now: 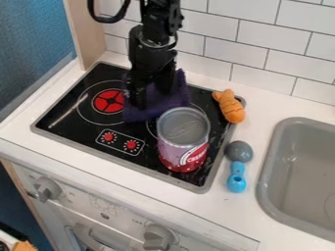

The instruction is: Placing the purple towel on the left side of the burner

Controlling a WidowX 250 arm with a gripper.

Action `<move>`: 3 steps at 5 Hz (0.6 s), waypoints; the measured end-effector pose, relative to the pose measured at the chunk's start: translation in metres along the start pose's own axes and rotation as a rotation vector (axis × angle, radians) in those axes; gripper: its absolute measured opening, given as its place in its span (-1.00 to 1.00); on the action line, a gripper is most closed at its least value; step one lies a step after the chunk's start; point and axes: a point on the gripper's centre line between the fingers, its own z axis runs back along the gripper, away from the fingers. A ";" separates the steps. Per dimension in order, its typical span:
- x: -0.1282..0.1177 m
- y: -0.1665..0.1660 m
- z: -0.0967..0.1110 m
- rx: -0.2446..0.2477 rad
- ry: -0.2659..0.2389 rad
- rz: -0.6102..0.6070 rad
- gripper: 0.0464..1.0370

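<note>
The black gripper (152, 95) hangs down over the back middle of the black stove top, right at the purple towel. Crumpled, the purple towel (154, 110) lies beneath and around the gripper, one corner standing up behind it on the right. Its left edge is just right of the red-centred burner (108, 101), which shows uncovered at the left. Part of the towel is hidden by the gripper, and its front right part reaches the rim of a can.
A can (184, 142) with a red and purple label stands at the stove's front right. An orange toy (230, 106) lies at the right edge. Beyond are a blue-and-grey spoon-like toy (237, 166) and the grey sink (267, 171); a tiled wall rises behind.
</note>
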 end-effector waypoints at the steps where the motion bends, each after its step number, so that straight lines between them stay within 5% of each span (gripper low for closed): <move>1: 0.016 0.013 -0.003 0.025 0.011 0.069 0.93; 3: 0.058 0.038 -0.010 0.054 0.009 0.196 0.93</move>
